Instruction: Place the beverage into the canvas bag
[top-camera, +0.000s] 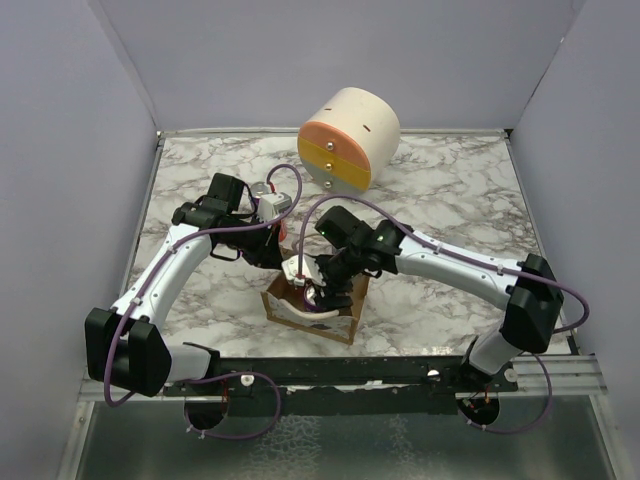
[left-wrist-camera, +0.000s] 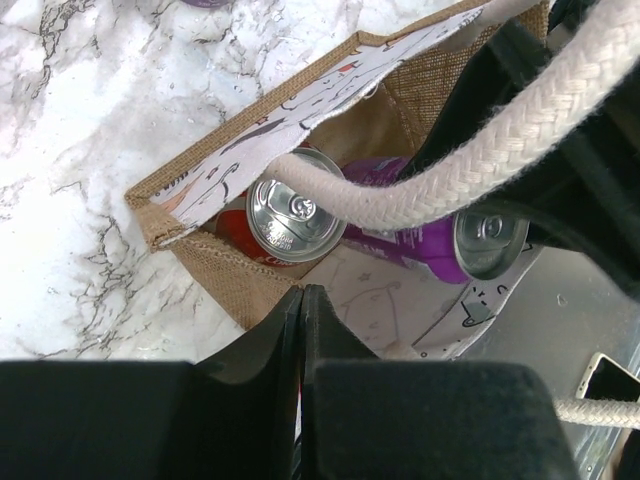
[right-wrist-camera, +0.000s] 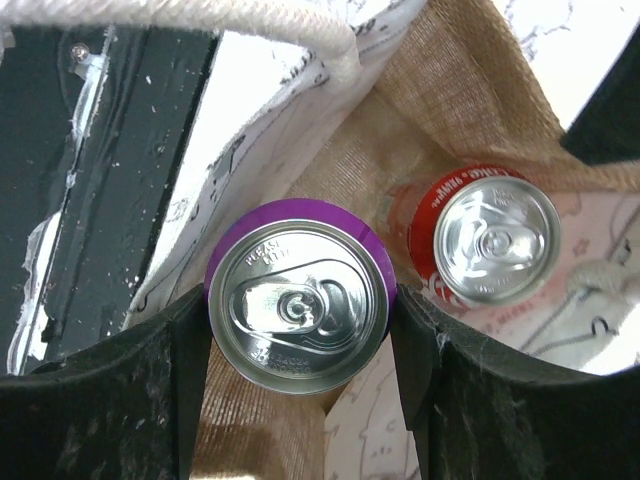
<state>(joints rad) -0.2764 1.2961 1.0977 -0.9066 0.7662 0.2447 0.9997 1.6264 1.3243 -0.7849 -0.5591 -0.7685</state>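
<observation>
Two cans are inside the canvas bag (left-wrist-camera: 228, 285), and I can see both shiny tops. One is the purple can (right-wrist-camera: 297, 312) and the other is the red can (right-wrist-camera: 497, 240). They are side by side and nearly touch. The right gripper (right-wrist-camera: 300, 300) reaches down into the bag's open top. It has one black finger (right-wrist-camera: 185, 370) on each side of the purple can. Both fingers press on the can, so it is holding the can tight. In the left wrist view the purple can leans over, with its top turned to the side. I cannot tell if it rests on the bottom of the bag. The red can is near the brown cloth wall. The left gripper (left-wrist-camera: 303, 302) is at the edge of the bag. Its two fingers are squeezed together with only a thin line between them. The bag's wall runs right up to the tips, so it looks like they pinch the rim. A thick white rope handle (left-wrist-camera: 480, 150) crosses over the cans. The bag stands on the marble table (top-camera: 450, 190), near the front edge and between the two arms. A round cream, orange and yellow cabinet (top-camera: 350, 135) sits far back on the table, well apart from the bag.
</observation>
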